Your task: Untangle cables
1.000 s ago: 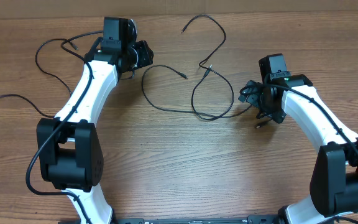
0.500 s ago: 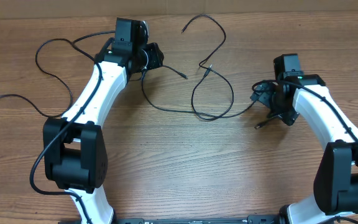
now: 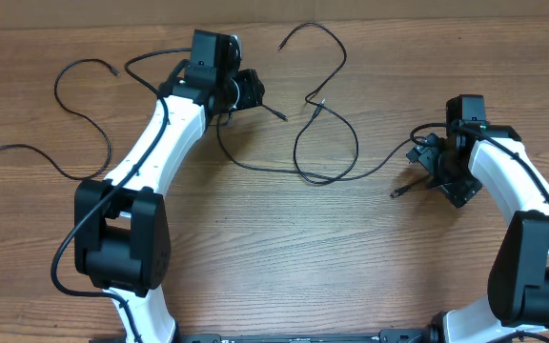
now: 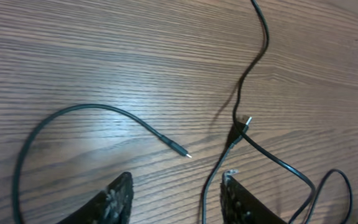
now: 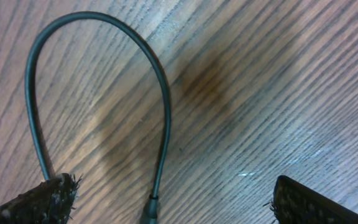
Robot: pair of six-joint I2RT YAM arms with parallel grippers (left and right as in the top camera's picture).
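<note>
Thin black cables (image 3: 255, 164) lie looped across the middle of the wooden table, and one strand (image 3: 336, 57) curls toward the far edge. My left gripper (image 3: 254, 91) hovers over their left end with its fingers apart. In the left wrist view, one plug tip (image 4: 182, 152) lies just ahead of the left gripper (image 4: 176, 186), and a strand (image 4: 211, 186) runs close inside the right finger. My right gripper (image 3: 427, 164) stands wide open near another plug end (image 3: 396, 193). In the right wrist view, a cable loop (image 5: 160, 81) and its plug (image 5: 150, 208) lie between the right gripper's (image 5: 173, 190) fingers, untouched.
More black cord (image 3: 60, 95) loops at the far left, and another piece (image 3: 8, 151) trails off the left edge. The table's far edge (image 3: 398, 17) runs just behind the cables.
The left gripper has shifted right toward the cables and its fingers have spread wider. The right arm has drawn back to the right, away from the loops.
</note>
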